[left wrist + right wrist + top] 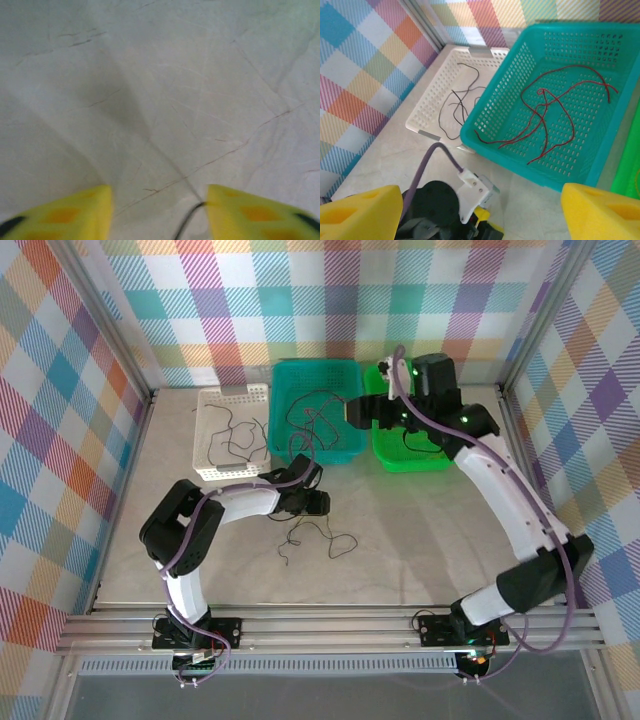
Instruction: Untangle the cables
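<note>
My worry is the left pincer (pixel 159 194), low over the worktop (pixel 420 550) just on the near side of the teal basket (pixel 318 410). Its jaws stand partly open with nothing clamped, and a dark cable (pixel 189 221) runs up between them, close against one finger. If I close now, I judge it may catch that strand off-centre and let it slip out, or drag the loose cables (pixel 318 536) lying on the near side of the teal basket and pull the tangle tighter. The thin reddish line just beyond is only a mark in the worktop and can't get pinched along with it. The right pincer (pixel 480 192) hangs above the teal basket's right-hand side, jaws wide and empty. The two arms are near each other there, so a hasty lift could knock them together. Red cables (pixel 545 115) lie inside the teal basket, and dark cables (pixel 457 102) lie in the white basket (pixel 427 112) just beside its left side. The worktop is pale, smooth and faintly lined, so hair-thin wire is hard to read against it. Bright plaid walls (pixel 60 390) and an aluminium frame (pixel 330 625) close the cell.
</note>
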Controlling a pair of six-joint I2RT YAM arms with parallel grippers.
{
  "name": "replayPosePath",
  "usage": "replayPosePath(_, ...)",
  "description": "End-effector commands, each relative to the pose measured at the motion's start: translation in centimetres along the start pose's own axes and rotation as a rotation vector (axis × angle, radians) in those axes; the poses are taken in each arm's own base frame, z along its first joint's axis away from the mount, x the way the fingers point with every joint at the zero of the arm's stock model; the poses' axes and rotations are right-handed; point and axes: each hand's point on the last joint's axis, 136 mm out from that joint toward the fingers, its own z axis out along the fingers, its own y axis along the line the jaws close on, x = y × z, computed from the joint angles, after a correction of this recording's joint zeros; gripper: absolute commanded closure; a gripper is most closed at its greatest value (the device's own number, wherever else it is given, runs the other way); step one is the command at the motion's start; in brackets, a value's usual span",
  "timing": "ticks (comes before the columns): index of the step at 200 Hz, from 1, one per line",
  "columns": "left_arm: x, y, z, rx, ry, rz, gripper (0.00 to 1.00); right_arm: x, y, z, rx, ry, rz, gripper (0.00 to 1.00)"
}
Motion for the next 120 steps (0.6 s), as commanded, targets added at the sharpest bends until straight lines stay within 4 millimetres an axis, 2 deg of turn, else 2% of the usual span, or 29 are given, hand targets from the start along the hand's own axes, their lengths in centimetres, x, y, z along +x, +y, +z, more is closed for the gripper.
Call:
replayPosePath(1, 1.1, -0.1, 0.6, -0.009, 0.051, 0.021, 0.71, -0.3, 1.1, -1.6, -0.03, -0.058, -0.026, 0.17)
replayPosePath(18, 0.4, -0.5, -0.5, -0.002, 0.029, 0.025, 0.88, 0.5, 1.0, -2.5, -0.017, -0.066, -0.017, 0.17)
replayPosePath(26, 0.6, -0.4, -1.3, -0.013, 0.043, 0.027, 1.0, 0.9, 0.9, -2.8, -0.012, -0.067, -0.012, 0.17)
replayPosePath(50, -1.1, -1.9, -5.7, 0.036, -0.015, 0.026, 1.0, 1.9, 0.7, -3.9, 0.008, -0.079, -0.003, 0.17)
replayPosePath(60, -2.3, -2.7, -8.6, 0.059, -0.064, 0.022, 1.0, 2.3, 0.5, -4.4, 0.023, -0.085, 0.003, 0.17)
replayPosePath(89, -6.6, -4.1, -19.4, 0.1, -0.255, 0.027, 1.0, 3.1, -0.1, -5.8, 0.065, -0.117, 0.026, 0.17)
replayPosePath(108, -9.4, -4.1, -26.6, 0.143, -0.376, 0.005, 1.0, 3.6, -0.5, -6.4, 0.084, -0.141, 0.041, 0.17)
replayPosePath(120, -11.1, -3.3, -30.8, 0.144, -0.45, -0.008, 1.0, 3.9, -0.5, -6.5, 0.084, -0.142, 0.049, 0.17)
